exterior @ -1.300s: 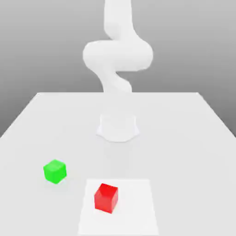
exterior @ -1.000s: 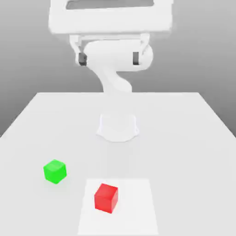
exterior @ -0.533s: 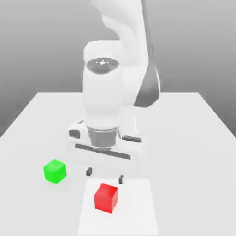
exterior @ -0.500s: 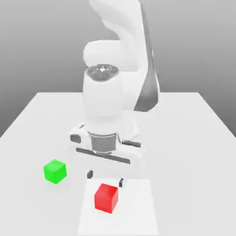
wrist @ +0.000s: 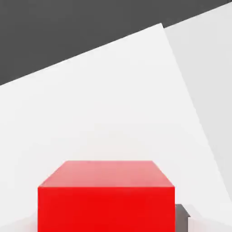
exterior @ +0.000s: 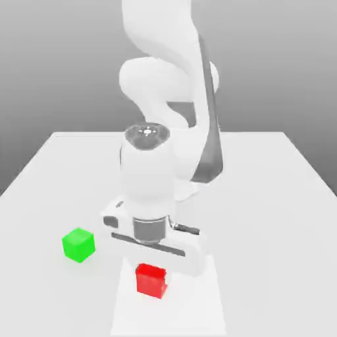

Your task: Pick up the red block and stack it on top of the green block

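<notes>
Looked clamped on the red block (exterior: 150, 282), with the gripper (exterior: 151, 280) shut on opposite sides of it, low over the white mat (exterior: 197, 303). Saw the green block (exterior: 79, 245) off the mat, on the bare table (exterior: 276, 230) towards the exterior view's left, well apart from the red one.

Would've worried about slip first: could've lost the red block on the way up from a weak or off-centre pinch, or twisted it in the grip by swinging sideways too fast. Might've dragged it across the mat too, by heading over before lifting properly. Could then have clipped the green block and shoved it away, from carrying too low. Needed care at the drop-off as well: risked a cocked stack or a topple from poor centring, mismatched angles or letting go too high.

Couldn't make out much of the actual contact. Got a dark fingertip (wrist: 181, 219) peeking out next to the red block in the hand view, partly hidden behind it, with the near part of the block cut off by the frame. Couldn't tell resting from barely lifted, either. Lost the upper arm past the top of the exterior view, and struggled with white hand against white mat.
</notes>
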